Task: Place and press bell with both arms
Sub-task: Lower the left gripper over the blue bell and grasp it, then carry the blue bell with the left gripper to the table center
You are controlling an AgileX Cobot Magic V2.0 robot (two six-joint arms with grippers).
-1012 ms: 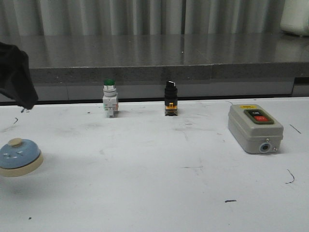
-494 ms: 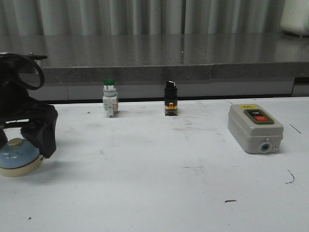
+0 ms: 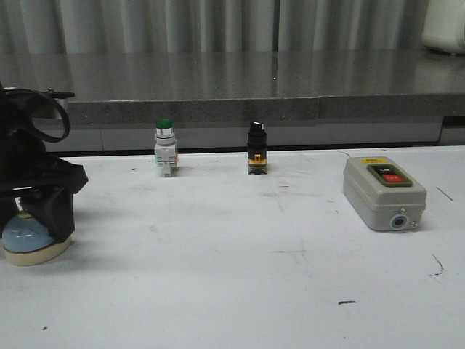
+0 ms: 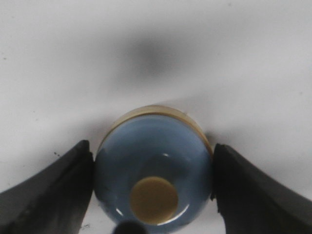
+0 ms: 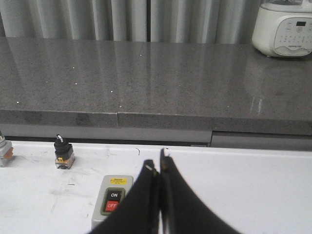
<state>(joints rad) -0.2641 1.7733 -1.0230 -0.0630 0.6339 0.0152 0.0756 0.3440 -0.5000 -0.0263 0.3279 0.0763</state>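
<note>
The light-blue bell point(image 3: 20, 236) with its cream base sits on the white table point(image 3: 240, 276) at the far left. My left gripper point(image 3: 33, 218) is down over it and hides its top in the front view. In the left wrist view the bell point(image 4: 153, 165) fills the space between the two black fingers point(image 4: 58, 185), which touch its sides, so the left gripper point(image 4: 152, 146) is closing on it. The cream button shows on top. My right gripper point(image 5: 158, 158) is shut and empty above the table's right part; it is out of the front view.
A grey switch box point(image 3: 383, 193) with ON and OFF buttons lies at the right, also seen under my right gripper point(image 5: 112, 200). A green-capped push button point(image 3: 165, 147) and a black selector switch point(image 3: 256, 147) stand at the back edge. A grey counter point(image 3: 240, 80) runs behind.
My left arm came down from the upper left onto the bell, and its fingers now sit lower around the dome. The bell has shifted slightly to the right.
</note>
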